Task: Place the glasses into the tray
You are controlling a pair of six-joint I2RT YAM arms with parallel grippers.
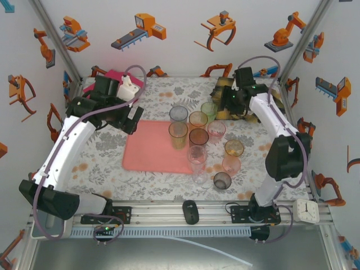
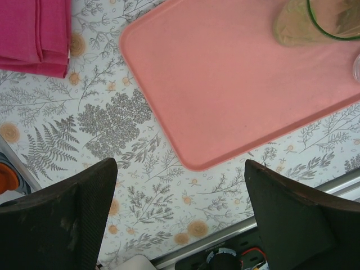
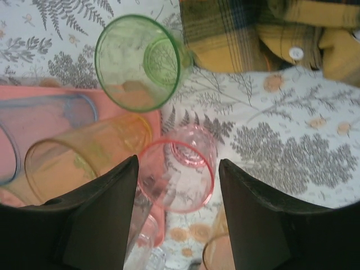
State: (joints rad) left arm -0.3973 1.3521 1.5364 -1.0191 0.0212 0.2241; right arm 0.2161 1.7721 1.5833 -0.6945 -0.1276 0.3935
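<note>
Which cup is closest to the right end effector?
The green see-through glass tumbler, standing upright near the fingers of the right end effector. The pink tumbler sits farther away.

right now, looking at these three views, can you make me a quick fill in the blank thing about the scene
1. The glass closest to the right claw's fingers is ____ in colour.
2. The left claw is open, with ____ between its fingers.
3. In the top view, the smoky dark glass stands on the tablecloth, to the ____ of the tray.

Missing words: green; nothing; right
</note>
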